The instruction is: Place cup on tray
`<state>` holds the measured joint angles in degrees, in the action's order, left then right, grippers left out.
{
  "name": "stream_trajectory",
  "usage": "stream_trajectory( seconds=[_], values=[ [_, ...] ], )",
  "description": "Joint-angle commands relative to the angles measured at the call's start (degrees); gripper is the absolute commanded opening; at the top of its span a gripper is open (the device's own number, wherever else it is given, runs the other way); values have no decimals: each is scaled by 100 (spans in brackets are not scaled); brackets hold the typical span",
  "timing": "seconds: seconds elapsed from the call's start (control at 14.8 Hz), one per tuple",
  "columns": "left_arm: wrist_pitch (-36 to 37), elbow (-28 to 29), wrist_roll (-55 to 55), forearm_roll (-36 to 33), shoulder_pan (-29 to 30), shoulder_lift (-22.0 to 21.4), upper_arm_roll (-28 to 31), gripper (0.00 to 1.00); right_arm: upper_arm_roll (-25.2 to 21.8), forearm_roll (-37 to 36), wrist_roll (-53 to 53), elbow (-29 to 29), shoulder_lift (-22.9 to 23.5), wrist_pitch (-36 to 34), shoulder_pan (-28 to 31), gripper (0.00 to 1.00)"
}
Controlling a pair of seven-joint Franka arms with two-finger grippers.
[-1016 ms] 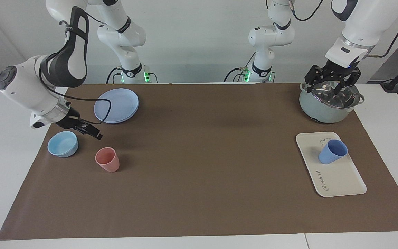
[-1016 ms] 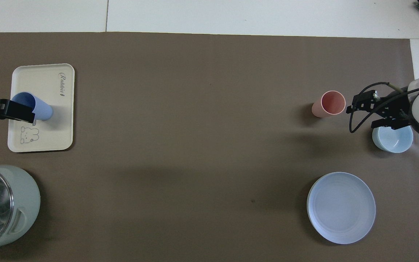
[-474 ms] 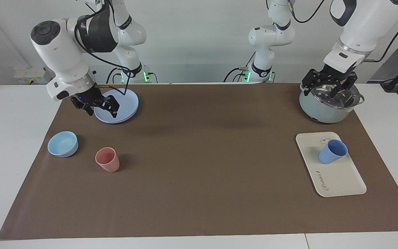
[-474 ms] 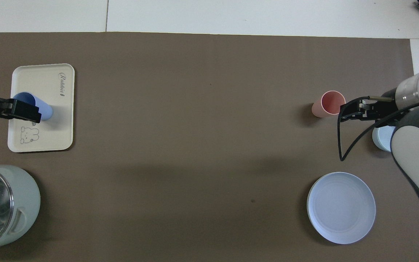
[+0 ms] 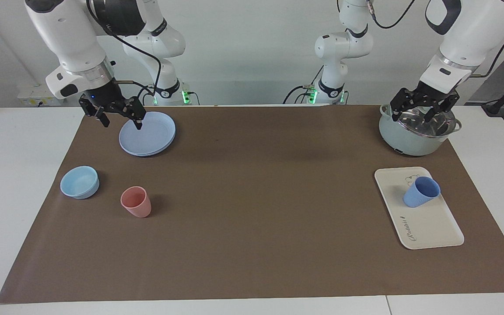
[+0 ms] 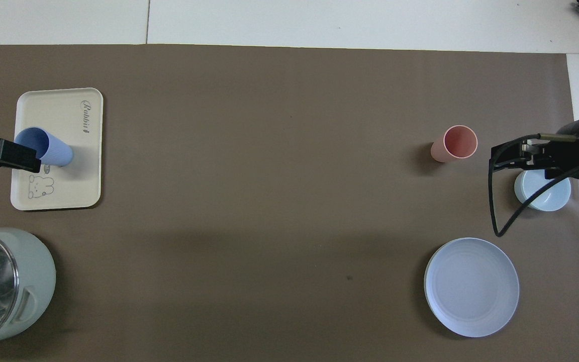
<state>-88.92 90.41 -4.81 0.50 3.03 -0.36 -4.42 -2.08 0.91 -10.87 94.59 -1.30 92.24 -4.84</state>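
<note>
The periwinkle cup (image 5: 421, 191) is matte, tapered and handleless; it stands upright on the cream tray (image 5: 431, 227), just beside the bear drawing. The left gripper (image 5: 425, 105) hangs over the tray's pot-side edge, fingers apart and apparently empty. The right gripper (image 5: 116, 113), fingers spread, holds nothing over the mat near the pink cup.

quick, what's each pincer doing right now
Left pincer: open, empty, raised over the tray's pot-side edge.
Right pincer: open, empty, raised over the mat near the pink cup.
</note>
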Motion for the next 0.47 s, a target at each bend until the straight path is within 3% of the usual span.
stream_trajectory(
  seconds=[0.0, 0.41],
  values=[
    [15, 188, 42, 29, 48, -175, -24, 100, -3, -126, 199, -64, 7, -118, 19, 100],
    [15, 188, 42, 29, 48, -175, -24, 100, -3, -99, 243, -20, -37, -171, 36, 100]
  ],
)
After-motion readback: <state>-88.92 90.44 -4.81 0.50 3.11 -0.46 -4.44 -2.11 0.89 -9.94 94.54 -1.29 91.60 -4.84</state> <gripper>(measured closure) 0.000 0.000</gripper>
